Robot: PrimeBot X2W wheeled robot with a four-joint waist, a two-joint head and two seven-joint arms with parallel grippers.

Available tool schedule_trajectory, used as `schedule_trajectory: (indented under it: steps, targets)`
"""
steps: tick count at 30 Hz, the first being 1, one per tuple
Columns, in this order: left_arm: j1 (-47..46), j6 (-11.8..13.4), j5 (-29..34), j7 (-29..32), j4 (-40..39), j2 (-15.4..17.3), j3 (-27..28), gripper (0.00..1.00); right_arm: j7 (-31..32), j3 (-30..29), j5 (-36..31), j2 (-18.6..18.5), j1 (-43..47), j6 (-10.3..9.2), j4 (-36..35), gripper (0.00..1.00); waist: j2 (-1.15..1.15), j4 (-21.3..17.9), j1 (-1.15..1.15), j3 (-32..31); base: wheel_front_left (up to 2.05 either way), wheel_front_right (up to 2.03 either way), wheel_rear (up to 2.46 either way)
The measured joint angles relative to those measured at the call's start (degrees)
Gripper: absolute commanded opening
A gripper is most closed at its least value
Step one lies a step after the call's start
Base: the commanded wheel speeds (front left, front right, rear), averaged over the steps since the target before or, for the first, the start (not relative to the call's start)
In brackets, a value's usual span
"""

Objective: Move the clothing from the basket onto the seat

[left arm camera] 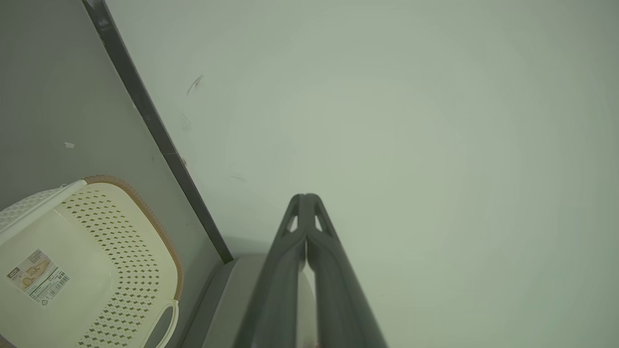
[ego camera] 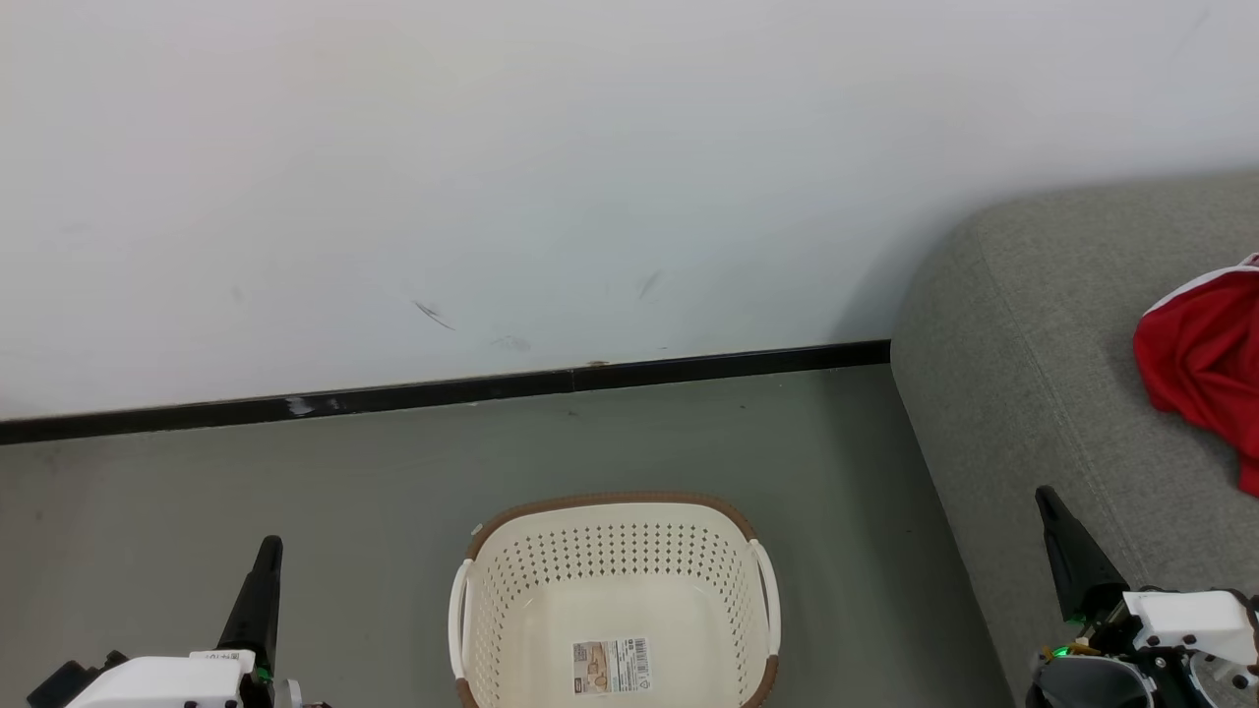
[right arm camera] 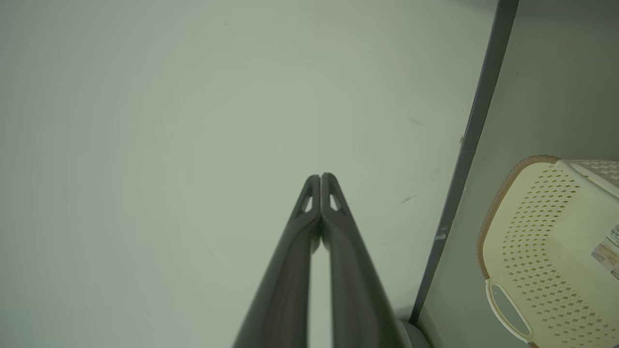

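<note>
The cream basket (ego camera: 615, 536) with a brown rim stands on the floor at bottom centre, with nothing in it but a label sticker (ego camera: 612, 666); it also shows as the basket (left arm camera: 121, 270) and the basket (right arm camera: 532, 251) in the wrist views. Red clothing (ego camera: 1200, 369) with white trim lies on the grey seat (ego camera: 1023, 354) at the right edge. My left gripper (ego camera: 270, 546) is shut at the lower left, left of the basket. My right gripper (ego camera: 1045, 497) is shut at the lower right, over the seat's front edge. In each wrist view the fingertips meet, left gripper (left arm camera: 305, 197) and right gripper (right arm camera: 320, 176), holding nothing.
A white wall (ego camera: 551, 167) with a black skirting board (ego camera: 443, 391) runs behind the basket. Grey-green floor (ego camera: 295, 472) lies between the wall and the basket. The seat's rounded corner stands close to the right of the basket.
</note>
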Motion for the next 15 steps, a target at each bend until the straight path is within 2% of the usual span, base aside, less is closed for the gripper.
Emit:
schedule_trajectory:
  steps: [15]
  targets:
    - [0.0,0.0,0.0,0.0,0.0,0.0,0.0,0.0,0.0,0.0,0.0,0.0,0.0,0.0,0.0,0.0,0.0,0.0,0.0,0.0,0.0,0.0,0.0]
